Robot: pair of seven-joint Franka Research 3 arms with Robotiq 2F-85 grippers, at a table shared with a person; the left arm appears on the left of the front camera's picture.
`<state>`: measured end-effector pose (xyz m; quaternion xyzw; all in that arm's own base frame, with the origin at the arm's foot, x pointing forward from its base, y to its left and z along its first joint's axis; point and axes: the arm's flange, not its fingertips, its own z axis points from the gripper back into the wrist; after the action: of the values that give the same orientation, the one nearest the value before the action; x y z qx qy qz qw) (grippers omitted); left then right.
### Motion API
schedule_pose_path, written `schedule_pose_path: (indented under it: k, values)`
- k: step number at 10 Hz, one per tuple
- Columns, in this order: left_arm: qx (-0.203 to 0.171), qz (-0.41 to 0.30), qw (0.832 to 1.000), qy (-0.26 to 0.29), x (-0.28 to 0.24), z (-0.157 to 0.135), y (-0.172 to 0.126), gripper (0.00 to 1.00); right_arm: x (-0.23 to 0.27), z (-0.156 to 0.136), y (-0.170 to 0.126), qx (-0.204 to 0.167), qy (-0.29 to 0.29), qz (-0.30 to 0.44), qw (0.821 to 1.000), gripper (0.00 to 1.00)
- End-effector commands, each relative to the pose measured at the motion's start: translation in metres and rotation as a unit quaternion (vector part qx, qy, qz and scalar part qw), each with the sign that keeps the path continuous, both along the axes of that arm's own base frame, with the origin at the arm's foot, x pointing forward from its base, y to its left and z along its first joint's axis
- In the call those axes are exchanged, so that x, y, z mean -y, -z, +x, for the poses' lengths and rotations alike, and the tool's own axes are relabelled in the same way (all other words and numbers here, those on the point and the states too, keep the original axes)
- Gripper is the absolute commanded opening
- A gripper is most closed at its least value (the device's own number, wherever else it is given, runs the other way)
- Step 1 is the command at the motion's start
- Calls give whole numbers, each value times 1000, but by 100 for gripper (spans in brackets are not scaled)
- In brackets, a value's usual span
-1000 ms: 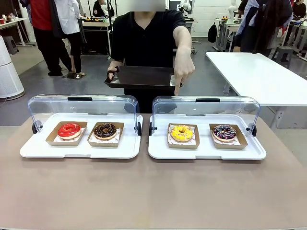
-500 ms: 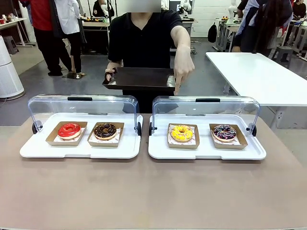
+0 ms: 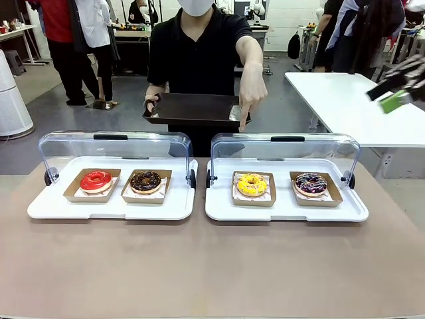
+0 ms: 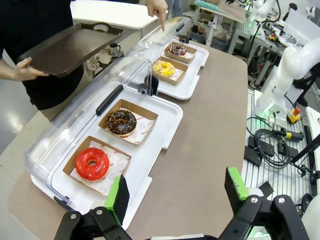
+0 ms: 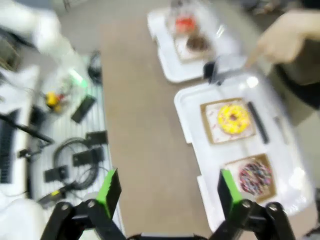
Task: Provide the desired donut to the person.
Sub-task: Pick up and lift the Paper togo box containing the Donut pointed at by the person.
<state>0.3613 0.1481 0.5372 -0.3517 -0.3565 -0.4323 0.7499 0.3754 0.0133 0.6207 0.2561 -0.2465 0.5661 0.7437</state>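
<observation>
You can see the person (image 3: pixel 199 46) holding out a dark tray (image 3: pixel 192 107) to receive and pointing a hand (image 3: pixel 251 90) down at the yellow donut (image 3: pixel 252 184), boxed in the right case (image 3: pixel 285 211) on the desk (image 3: pixel 212 266), while your left tool (image 4: pixel 176 189) and right tool (image 5: pixel 167 187) hang spread apart, empty.

A robotics lab or workshop is suggested: a white bench (image 3: pixel 352 100) is set on a bare grey floor (image 3: pixel 66 123), cables (image 4: pixel 272 150) are strewn alongside, and a cluttered bench (image 3: pixel 16 30) is seen farther back.
</observation>
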Motion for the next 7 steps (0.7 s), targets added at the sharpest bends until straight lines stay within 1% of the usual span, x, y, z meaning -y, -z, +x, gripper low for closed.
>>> schedule_pose_path:
  k: [1,2,4,6,7]
  values:
    - [7,-6,1000,2,-1,0,-1,100,-48,25,24,-20,-35,-122,992,100]
    - [7,-6,1000,2,-1,0,-1,100,-71,33,40,-28,-38,-158,986,100]
    - [7,-6,1000,2,-1,0,-1,100,-103,35,70,-34,-50,-204,977,100]
    - [7,-6,1000,2,-1,0,-1,100,-123,33,98,0,-56,-242,969,100]
    - [7,-6,1000,2,-1,0,-1,100,-127,32,109,-1,-61,-243,968,100]
